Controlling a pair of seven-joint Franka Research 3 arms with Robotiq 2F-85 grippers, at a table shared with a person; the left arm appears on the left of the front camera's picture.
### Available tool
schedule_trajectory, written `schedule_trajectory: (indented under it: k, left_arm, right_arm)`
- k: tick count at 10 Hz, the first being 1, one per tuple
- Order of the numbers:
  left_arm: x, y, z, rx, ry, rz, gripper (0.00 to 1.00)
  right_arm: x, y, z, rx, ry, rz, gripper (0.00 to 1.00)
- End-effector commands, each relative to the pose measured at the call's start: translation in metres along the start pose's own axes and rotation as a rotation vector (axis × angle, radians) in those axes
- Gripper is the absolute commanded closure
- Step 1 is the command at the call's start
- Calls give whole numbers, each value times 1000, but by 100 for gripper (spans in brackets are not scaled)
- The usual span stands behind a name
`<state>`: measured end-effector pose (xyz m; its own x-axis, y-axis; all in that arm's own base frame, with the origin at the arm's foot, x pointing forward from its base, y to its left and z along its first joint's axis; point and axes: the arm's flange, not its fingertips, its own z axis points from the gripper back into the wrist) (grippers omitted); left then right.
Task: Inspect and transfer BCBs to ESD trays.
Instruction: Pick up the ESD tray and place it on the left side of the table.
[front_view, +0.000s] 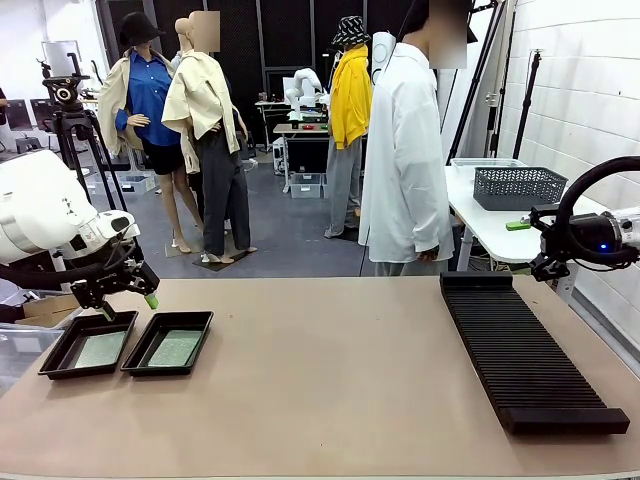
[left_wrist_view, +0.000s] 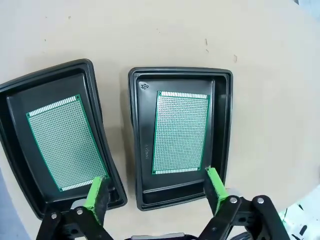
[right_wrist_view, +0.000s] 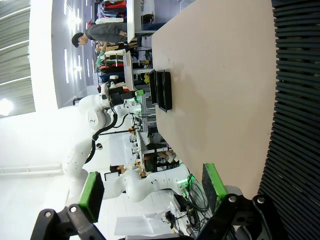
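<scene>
Toward the far edge, at the table's left, sit the two ESD trays side by side, the left tray (front_view: 88, 345) and the right tray (front_view: 168, 343) almost touching along their flared rims. Each one holds a BCB lying flat on its floor: the wrist view shows one green board (left_wrist_view: 64, 142) in the tilted tray and another board (left_wrist_view: 181, 133) square in its neighbour. Just above the left tray hangs the left gripper (left_wrist_view: 156, 192), jaws spread wide and empty, one green pad over each tray's far end.

Those boards look thin, light and stiff, perforated all over, so likely brittle at the corners and slick on the faces. I'd judge the long bare edges the safe place to pinch, not the face; lying flat in a tray, though, an edge would be awkward to reach.

Across on the right, the long black slotted rack (front_view: 520, 345) runs away down the table. Beyond its far end the right gripper (right_wrist_view: 150, 192) hovers off the table edge, fingers parted, nothing between them. Farther back stand a person in a white shirt (front_view: 405, 150) and a grey mesh basket (front_view: 518, 186).
</scene>
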<state>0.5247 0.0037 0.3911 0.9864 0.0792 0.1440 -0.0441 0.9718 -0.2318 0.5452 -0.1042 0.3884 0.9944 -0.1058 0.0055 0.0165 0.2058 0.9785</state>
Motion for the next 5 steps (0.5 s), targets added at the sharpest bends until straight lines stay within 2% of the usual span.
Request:
schedule_trajectory:
  k: [1, 5]
  left_arm:
    - [0, 1, 1, -3, 4, -7, 0]
    - [0, 1, 1, -3, 4, -7, 0]
  right_arm:
    - [1, 2, -1, -10, 10, -10, 0]
    - [1, 2, -1, -10, 10, -10, 0]
